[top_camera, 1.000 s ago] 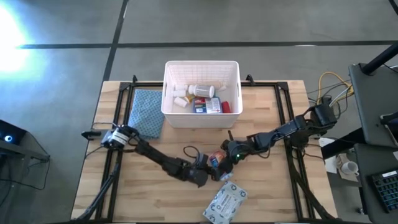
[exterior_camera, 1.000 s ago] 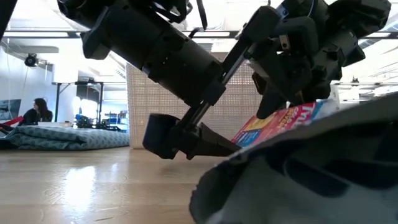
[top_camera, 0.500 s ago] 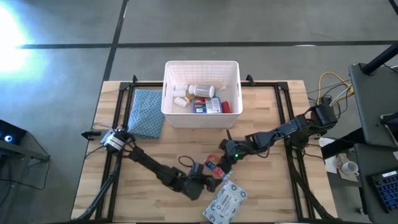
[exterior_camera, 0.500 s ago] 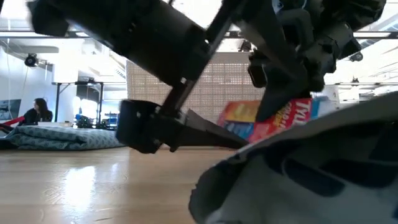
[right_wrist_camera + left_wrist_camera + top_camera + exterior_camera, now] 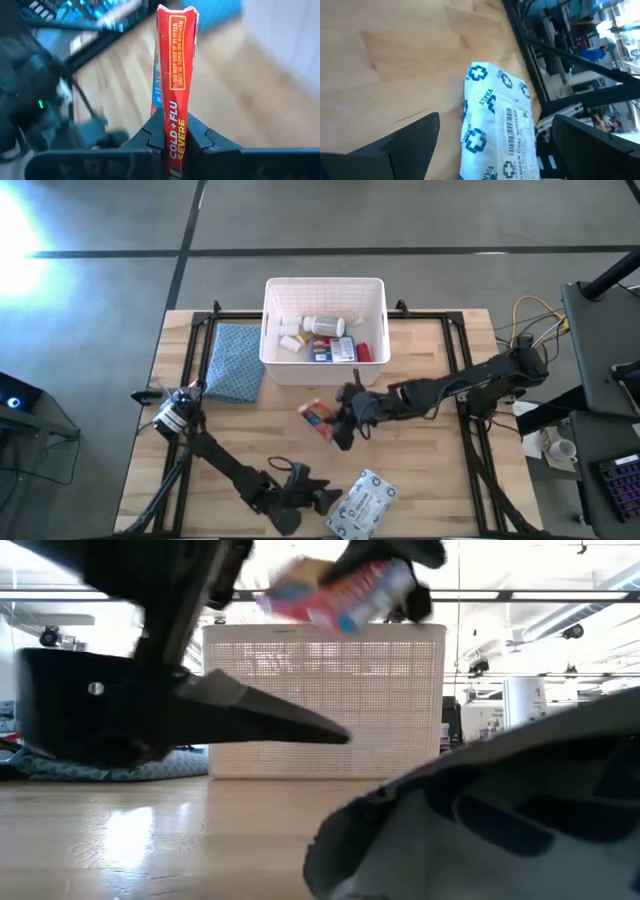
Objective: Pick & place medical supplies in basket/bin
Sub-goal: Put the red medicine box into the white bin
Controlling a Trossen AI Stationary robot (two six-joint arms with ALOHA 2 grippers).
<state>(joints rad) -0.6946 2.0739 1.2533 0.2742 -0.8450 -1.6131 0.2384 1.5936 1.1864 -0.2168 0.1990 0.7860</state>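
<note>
My right gripper [image 5: 337, 427] is shut on a flat red-orange cold-and-flu box [image 5: 317, 418], held high above the table a little in front of the white basket [image 5: 325, 375]; the low view shows the box [image 5: 330, 588] at the height of the basket's rim. Several supplies lie inside the basket. A grey-white pack [image 5: 362, 505] with blue crosses lies flat by the table's near edge. My left gripper [image 5: 322, 500] stands open just left of it, fingers pointing at the pack [image 5: 500, 130] without touching it. My right gripper pinches the box's two broad faces [image 5: 177, 131] between its two fingers [image 5: 150, 137], at the box's near end. The fingers come slanting down from the table's right and lie along the box. The box is lifted clear and sticks out ahead of the fingers, on edge.
A blue cloth [image 5: 235, 363] lies left of the basket. Black frame rails [image 5: 470, 430] run along the table's left and right sides. Bare wood lies between the basket and the pack.
My right gripper has shut on the box, lifted it clear of the table and carried it up and toward the basket. My left gripper, still open, has drawn back from the box toward the table's near edge, ending beside the pack.
</note>
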